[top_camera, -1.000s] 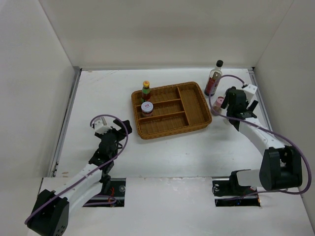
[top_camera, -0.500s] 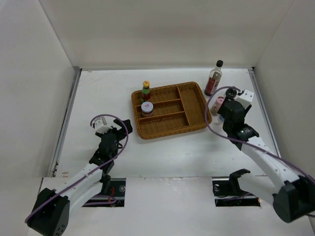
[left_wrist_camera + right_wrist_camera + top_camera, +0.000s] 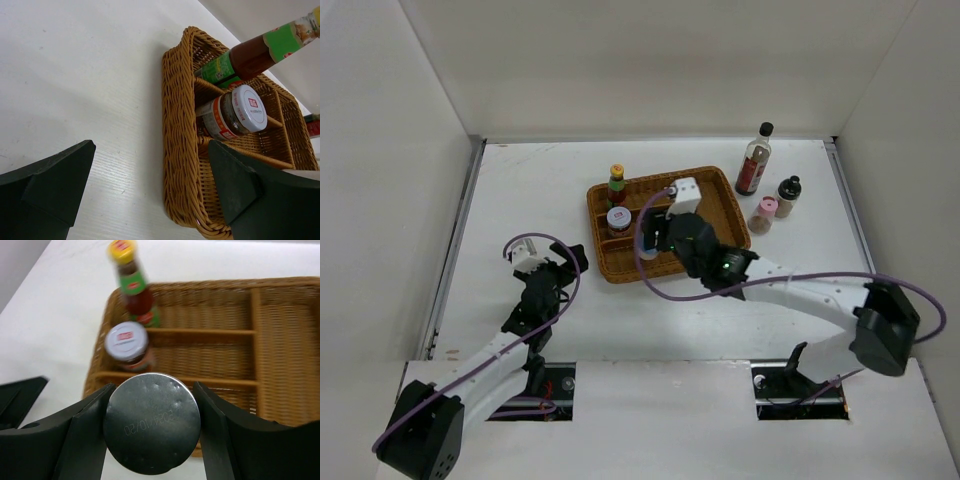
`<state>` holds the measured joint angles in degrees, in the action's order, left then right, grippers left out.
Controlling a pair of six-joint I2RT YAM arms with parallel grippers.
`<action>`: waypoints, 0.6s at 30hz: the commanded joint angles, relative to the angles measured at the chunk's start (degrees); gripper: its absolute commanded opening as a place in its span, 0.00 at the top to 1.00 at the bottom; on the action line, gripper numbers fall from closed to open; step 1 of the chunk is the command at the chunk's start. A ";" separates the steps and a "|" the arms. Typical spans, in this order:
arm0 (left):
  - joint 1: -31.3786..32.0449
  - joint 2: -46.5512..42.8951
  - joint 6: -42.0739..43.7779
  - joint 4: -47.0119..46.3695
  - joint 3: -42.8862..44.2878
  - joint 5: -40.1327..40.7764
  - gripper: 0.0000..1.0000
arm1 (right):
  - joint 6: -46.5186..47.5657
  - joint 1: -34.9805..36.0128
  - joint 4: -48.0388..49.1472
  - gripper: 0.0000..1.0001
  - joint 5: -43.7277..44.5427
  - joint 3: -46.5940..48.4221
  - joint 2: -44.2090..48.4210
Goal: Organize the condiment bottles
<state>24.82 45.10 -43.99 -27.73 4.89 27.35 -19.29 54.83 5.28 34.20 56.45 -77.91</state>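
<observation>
My right gripper (image 3: 153, 387) is shut on a shaker whose round metal base (image 3: 151, 429) faces the wrist camera; its label is hidden. In the top view this gripper (image 3: 655, 233) hangs over the left part of the wicker tray (image 3: 720, 215). A green-red bottle (image 3: 616, 185) and a white-lidded jar (image 3: 618, 221) stand in the tray's left compartments. The tall dark-sauce bottle (image 3: 754, 160), small black-capped bottle (image 3: 787, 193) and pink-lidded shaker (image 3: 765, 214) stand on the table right of the tray. My left gripper (image 3: 565, 262) is open and holds nothing, left of the tray's near-left corner.
In the left wrist view the tray's woven corner (image 3: 182, 165) lies between my open fingers, with the jar (image 3: 240, 112) and green-red bottle (image 3: 250, 55) beyond. White walls enclose the table on three sides.
My right arm has swung left from beside the pink-lidded shaker to above the tray, its jaws now closed on the shaker. The small black-capped bottle has come into view. The left arm has not moved.
</observation>
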 commanded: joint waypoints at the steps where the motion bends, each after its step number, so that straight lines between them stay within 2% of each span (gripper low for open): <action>1: -0.34 -1.24 -0.75 -2.69 -0.40 -0.55 0.00 | 1.36 1.90 10.36 0.40 -3.78 7.09 -4.16; 12: -0.69 0.43 -1.36 -3.21 -0.31 -1.51 0.00 | 3.20 6.30 10.80 0.38 -4.40 13.08 -17.88; 16: -0.96 0.34 -1.54 -3.21 -0.40 -1.69 0.00 | 3.99 6.82 10.28 0.35 -3.61 13.78 -21.31; 18: -0.96 0.34 -1.54 -3.21 -0.40 -1.69 0.00 | 4.43 7.09 10.10 0.30 -3.43 14.04 -22.46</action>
<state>24.29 45.54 -44.99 -27.77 4.84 26.28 -16.19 61.14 9.69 29.65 66.61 -100.27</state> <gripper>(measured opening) 0.997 0.695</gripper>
